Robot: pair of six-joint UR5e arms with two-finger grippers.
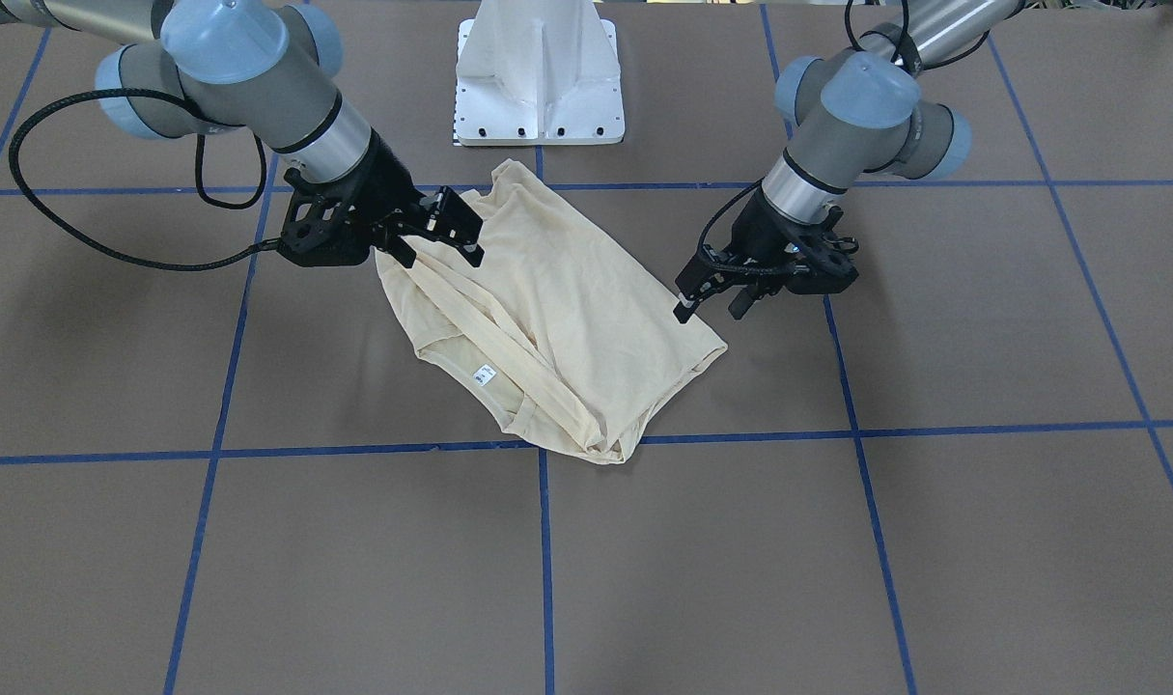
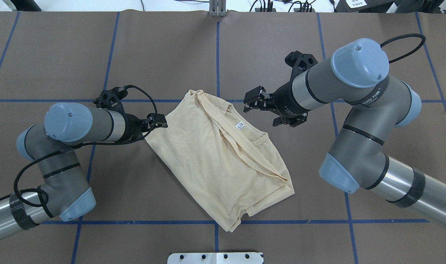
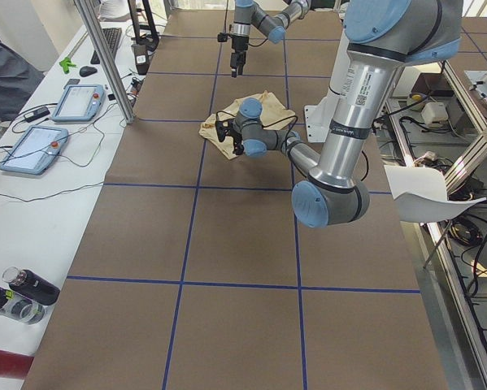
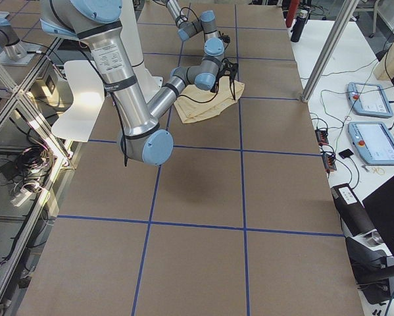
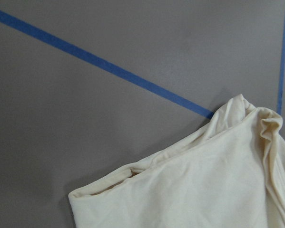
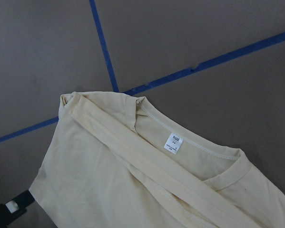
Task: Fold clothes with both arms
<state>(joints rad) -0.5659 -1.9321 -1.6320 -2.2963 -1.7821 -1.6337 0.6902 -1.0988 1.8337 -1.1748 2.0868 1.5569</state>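
The pale cream-yellow shirt [image 1: 567,319] lies partly folded on the brown table, also in the overhead view [image 2: 215,161]. Its print is hidden. Its sleeves lie across the body. The white neck label [image 2: 239,125] faces up, and shows in the right wrist view [image 6: 174,144]. My left gripper [image 2: 159,122] is open and empty, just off the shirt's corner [image 5: 80,197]; in the front view it is low beside the shirt's edge [image 1: 712,301]. My right gripper [image 2: 262,109] is open and empty, high above the shirt's collar side [image 1: 441,251].
The white pedestal base [image 1: 538,87] stands at the robot's edge of the table. Blue tape lines [image 2: 217,55] mark a grid on the brown cover. In the left side view a side table holds tablets [image 3: 76,101] and bottles [image 3: 23,288].
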